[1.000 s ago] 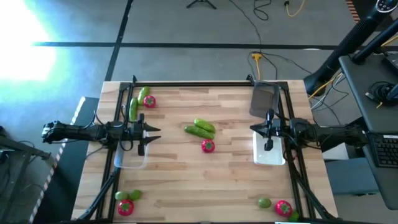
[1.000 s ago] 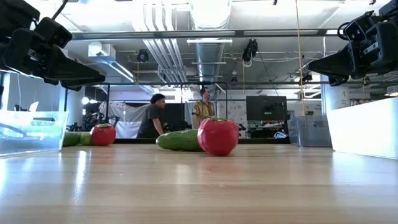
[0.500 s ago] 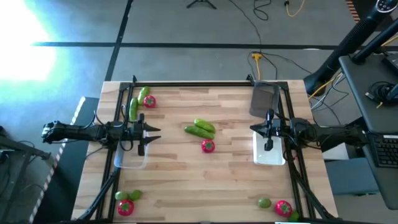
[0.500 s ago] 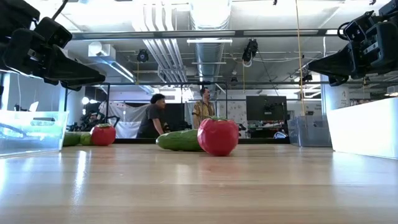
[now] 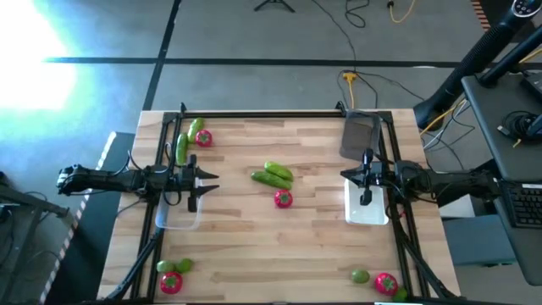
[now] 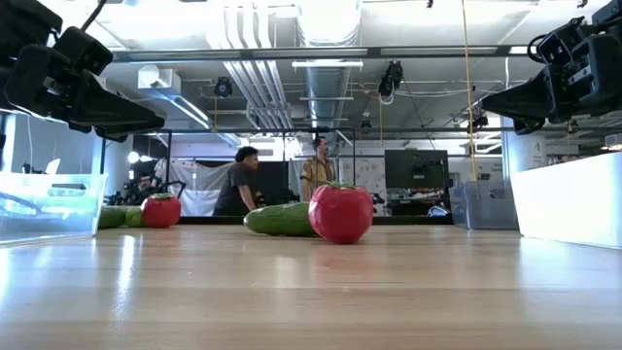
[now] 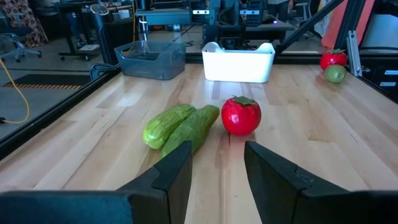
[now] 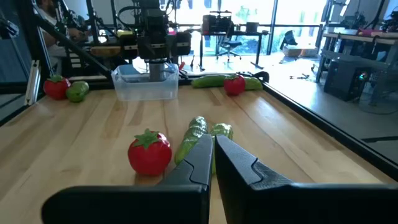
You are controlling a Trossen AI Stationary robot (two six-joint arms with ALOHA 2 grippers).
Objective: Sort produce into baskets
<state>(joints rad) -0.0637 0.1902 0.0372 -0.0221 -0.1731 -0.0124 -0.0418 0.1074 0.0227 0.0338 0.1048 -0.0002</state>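
Note:
My left gripper hangs over the clear basket at the table's left edge, its fingers a narrow gap apart with nothing between them. My right gripper hangs shut and empty over the white basket at the right edge. Both point level toward the table's middle, where two cucumbers lie side by side on the wood with a tomato just nearer. The grey basket stands at the far right.
Two cucumbers and a tomato lie at the far left. A lime and a tomato sit at the near left, and another lime and tomato at the near right. A black frame borders the table.

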